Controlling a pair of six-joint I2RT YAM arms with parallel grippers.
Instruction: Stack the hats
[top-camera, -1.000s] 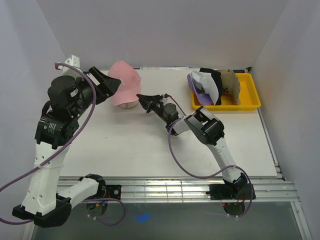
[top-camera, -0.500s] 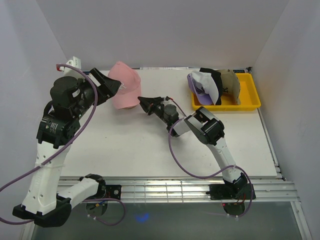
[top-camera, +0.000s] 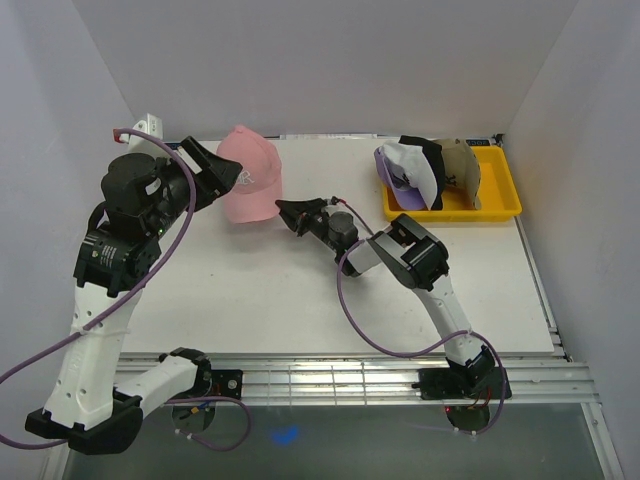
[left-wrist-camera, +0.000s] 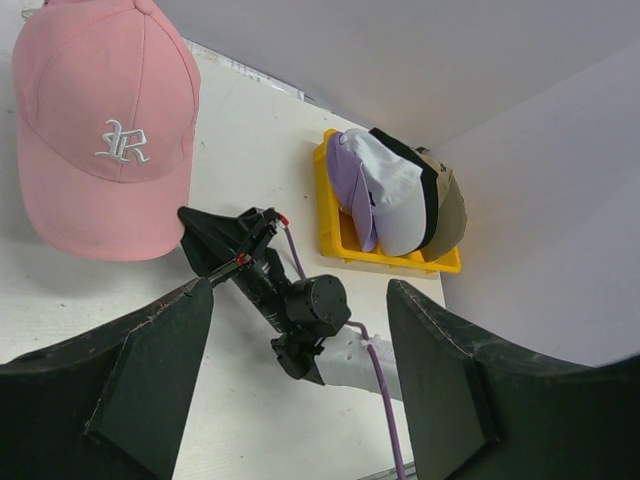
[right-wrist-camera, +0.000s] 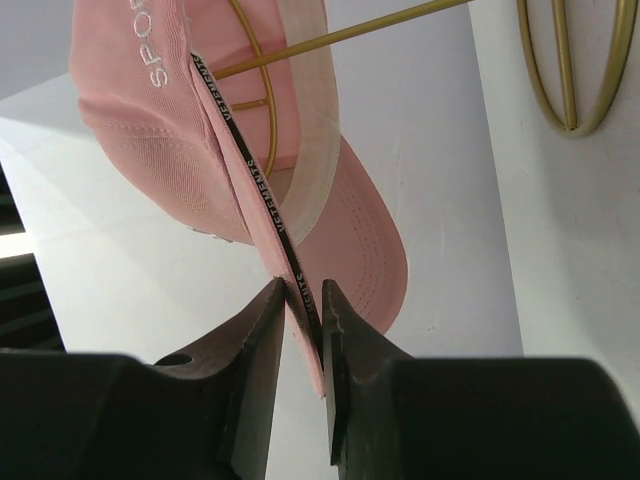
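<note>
1. The white tabletop (top-camera: 250, 290) carries all the items.
2. The left arm (top-camera: 110, 260) reaches over the far-left area. The left tool (left-wrist-camera: 297, 300) is spread wide and holds nothing. It hovers beside the pink cap, apart from it.
3. The right arm (top-camera: 420, 270) stretches left across the middle of the tabletop.
4. A yellow bin (top-camera: 500, 190) sits at the far-right corner.
5. Four caps stand nested on edge in the bin, from left to right: purple cap (top-camera: 392, 172), white cap (top-camera: 412, 170), black cap (top-camera: 433, 165), tan cap (top-camera: 462, 170).
6. The pink cap (top-camera: 250, 180), with a white "R" on its front, sits at the far left, well apart from the bin.
7. The right tool (right-wrist-camera: 297, 300) is only narrowly parted. The pink cap's lower edge stands between its fingers (right-wrist-camera: 255, 340), and a thin gap shows beside one finger.
8. A gold wire frame (right-wrist-camera: 330, 40) shows inside the pink cap's crown.
</note>
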